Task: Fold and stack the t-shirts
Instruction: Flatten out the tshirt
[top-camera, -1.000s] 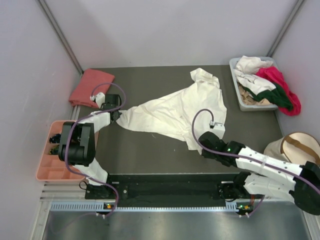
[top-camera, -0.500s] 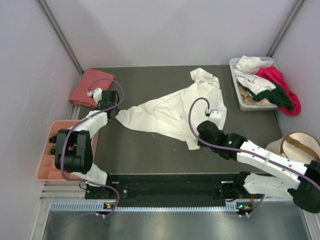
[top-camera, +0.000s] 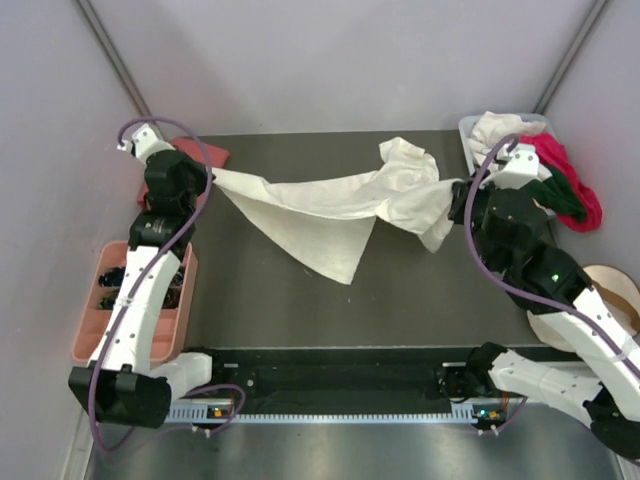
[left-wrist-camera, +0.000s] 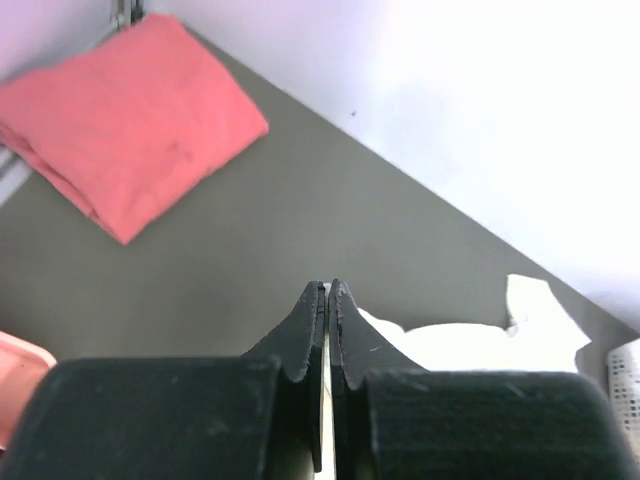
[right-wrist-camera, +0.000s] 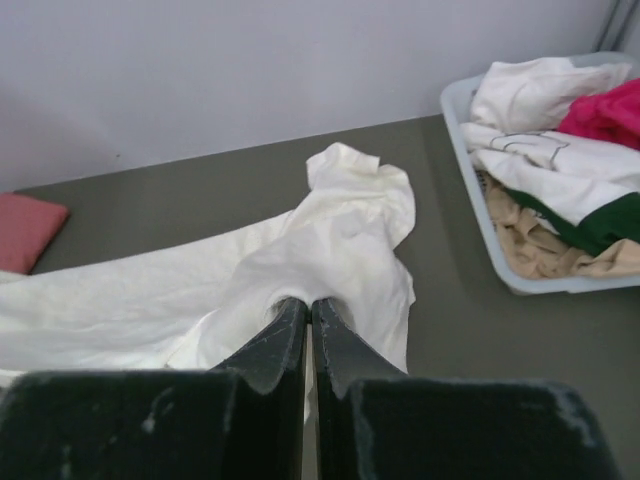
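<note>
Dark table (top-camera: 300, 310), cream shirt (top-camera: 330, 205) strung across far half, left gripper (top-camera: 207, 176) and right gripper (top-camera: 456, 205) each pinching one end. Pull wider and you'll likely lose thin pinch, shirt drops bunched.

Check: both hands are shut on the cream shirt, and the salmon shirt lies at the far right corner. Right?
No: top view shows the salmon shirt at the far left corner. Left hand and right hand are shut on the cream shirt.
</note>
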